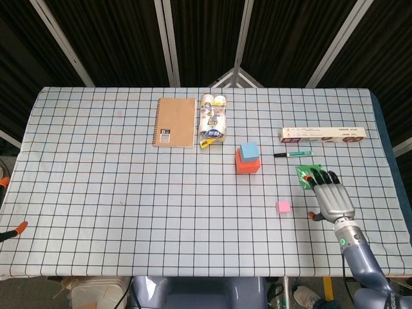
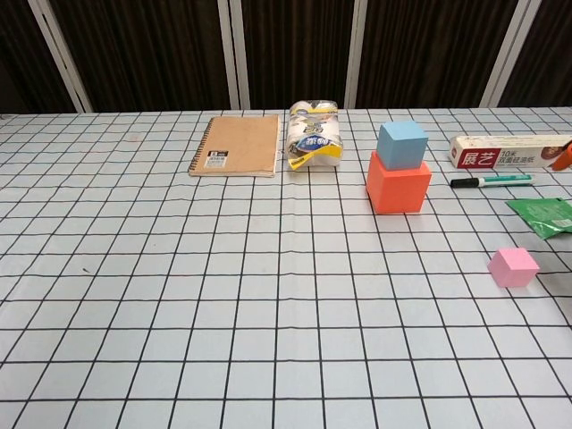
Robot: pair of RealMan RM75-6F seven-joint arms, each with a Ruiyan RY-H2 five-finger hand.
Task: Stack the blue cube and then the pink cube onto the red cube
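Note:
The blue cube [image 1: 250, 150] [image 2: 401, 144] sits on top of the red cube [image 1: 247, 165] [image 2: 398, 186] near the table's middle. The small pink cube [image 1: 282, 206] [image 2: 513, 267] lies alone on the cloth, nearer the front and to the right. My right hand [image 1: 331, 196] hovers to the right of the pink cube, fingers spread, holding nothing. In the chest view only an orange tip [image 2: 563, 157] shows at the right edge. My left hand shows only at the left edge of the head view.
A brown notebook [image 1: 174, 122] and a packet of tissues [image 1: 213, 120] lie at the back. A long box [image 1: 322, 134], a marker pen [image 1: 291, 154] and a green packet [image 1: 305, 174] sit right of the stack.

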